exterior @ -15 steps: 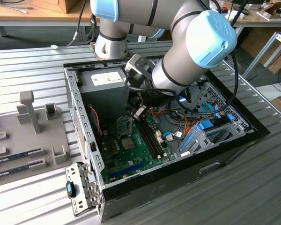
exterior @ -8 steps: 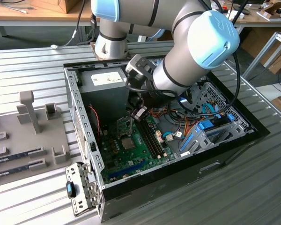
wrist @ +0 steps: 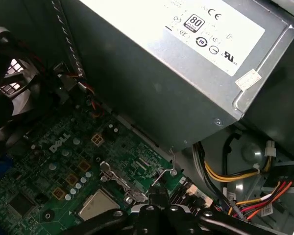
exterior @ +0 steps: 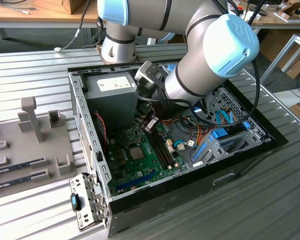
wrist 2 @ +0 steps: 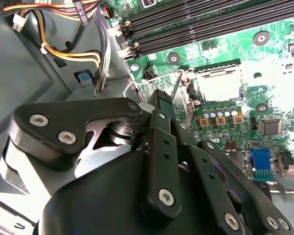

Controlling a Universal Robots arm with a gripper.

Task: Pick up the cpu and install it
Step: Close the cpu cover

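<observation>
In the exterior view we see the arm reaching down into the open computer case point(exterior: 80, 107), with the gripper point(exterior: 149, 126) low over the motherboard point(exterior: 140, 165), close to the power supply point(exterior: 112, 84) at the case's far end. The cpu point(exterior: 137, 153) sits in its socket on the motherboard, silver top facing up, just beside the gripper and nearer the camera. In the second wrist view we see the gripper point(wrist 2: 162, 100) with its black fingers brought together to a narrow tip, pinching nothing; the tip stands beside the thin metal socket lever point(wrist 2: 177, 92), which rises tilted next to the cpu point(wrist 2: 220, 83). The memory slots point(wrist 2: 206, 22) run alongside the socket, and a bundle of yellow and orange cables point(wrist 2: 71, 54) lies against the case wall. In the first wrist view we see the gripper point(wrist: 158, 198) beside the power supply point(wrist: 186, 73), with the cpu point(wrist: 95, 204) seated flat beside the socket lever point(wrist: 165, 172) and a fan point(wrist: 10, 83) off to one side.
</observation>
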